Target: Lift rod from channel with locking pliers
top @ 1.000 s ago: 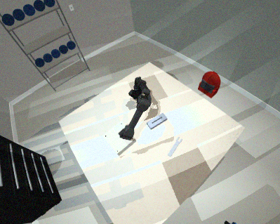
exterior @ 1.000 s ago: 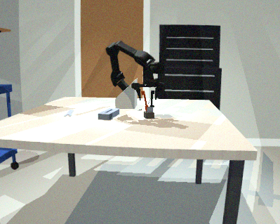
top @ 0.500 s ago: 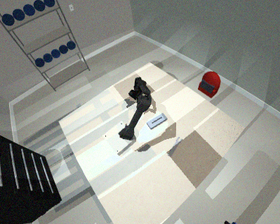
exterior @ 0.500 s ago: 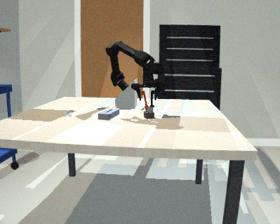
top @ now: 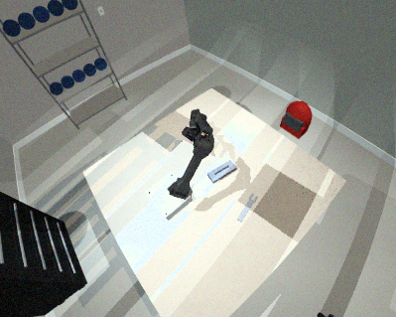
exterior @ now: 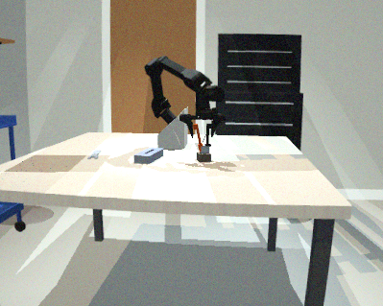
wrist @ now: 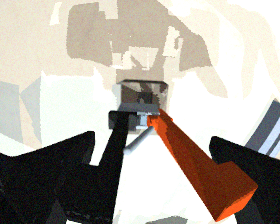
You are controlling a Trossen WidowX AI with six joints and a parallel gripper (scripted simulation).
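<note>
On the pale table [top: 185, 245] [exterior: 169, 191], the gripper [exterior: 203, 126] [wrist: 155, 141] stands spread around the pliers' upright handles [exterior: 198, 138] [wrist: 187, 155]; nothing is pinched.

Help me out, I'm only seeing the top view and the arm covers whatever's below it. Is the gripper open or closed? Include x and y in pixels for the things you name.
Observer: Open. The wrist view shows the gripper [top: 190, 132] [exterior: 203, 129] [wrist: 155, 141] with its fingers wide apart, one outside each handle of the pliers.

Operator: How do those handles sit?

Observer: Spread apart: the orange handle [exterior: 198, 136] [wrist: 190, 155] and the black handle [exterior: 207, 133] [wrist: 119, 160] splay upward in the exterior view.

Operator: And what's under them?

Observer: A dark holster [exterior: 203, 157], standing on the table [top: 150, 245] [exterior: 179, 186].
</note>
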